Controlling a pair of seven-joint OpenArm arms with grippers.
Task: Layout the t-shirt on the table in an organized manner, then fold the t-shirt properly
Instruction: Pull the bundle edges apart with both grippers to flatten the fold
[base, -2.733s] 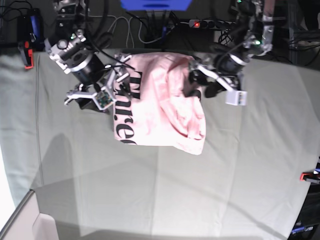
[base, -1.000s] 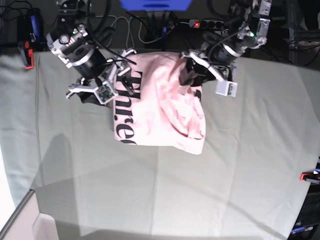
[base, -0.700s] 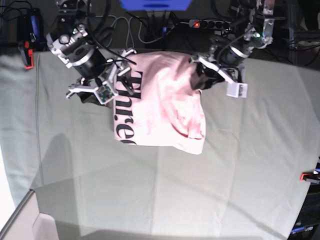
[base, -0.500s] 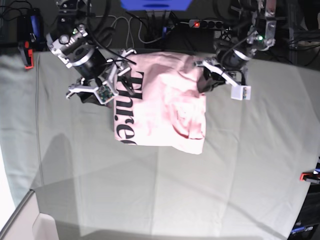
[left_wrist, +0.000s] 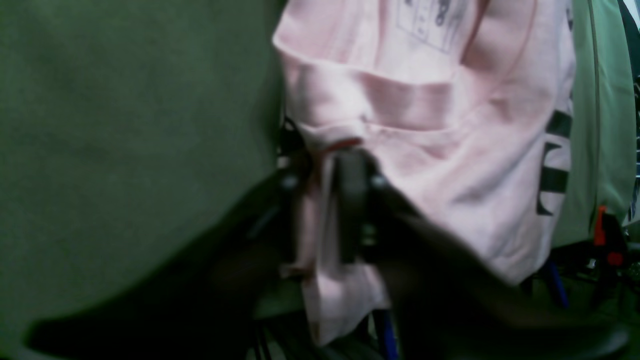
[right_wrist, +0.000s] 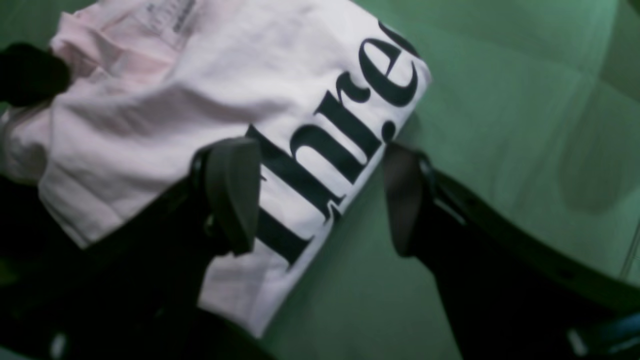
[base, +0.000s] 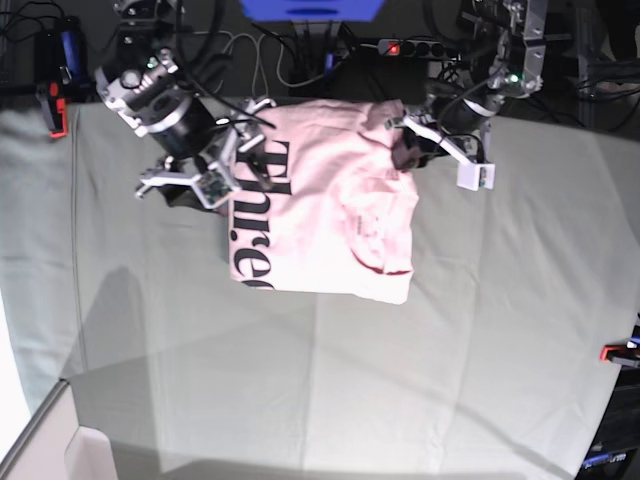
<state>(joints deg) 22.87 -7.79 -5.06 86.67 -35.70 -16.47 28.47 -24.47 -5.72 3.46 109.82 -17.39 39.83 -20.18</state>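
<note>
Since a second ago the left gripper (base: 410, 150) slid to the t-shirt (base: 320, 205)'s far corner, pinching pink fabric there, and the rumpled fold remains. Shirt's at the bench (base: 400, 380)'s far edge. Right gripper (right_wrist: 320, 200) sits spread wide over the lettering.

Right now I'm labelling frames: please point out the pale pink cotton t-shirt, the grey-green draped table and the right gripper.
pale pink cotton t-shirt (base: 320, 215): base view, middle of its body.
grey-green draped table (base: 330, 390): base view, bare cloth below the shirt.
right gripper (right_wrist: 320, 200): right wrist view, between its spread fingers.
</note>
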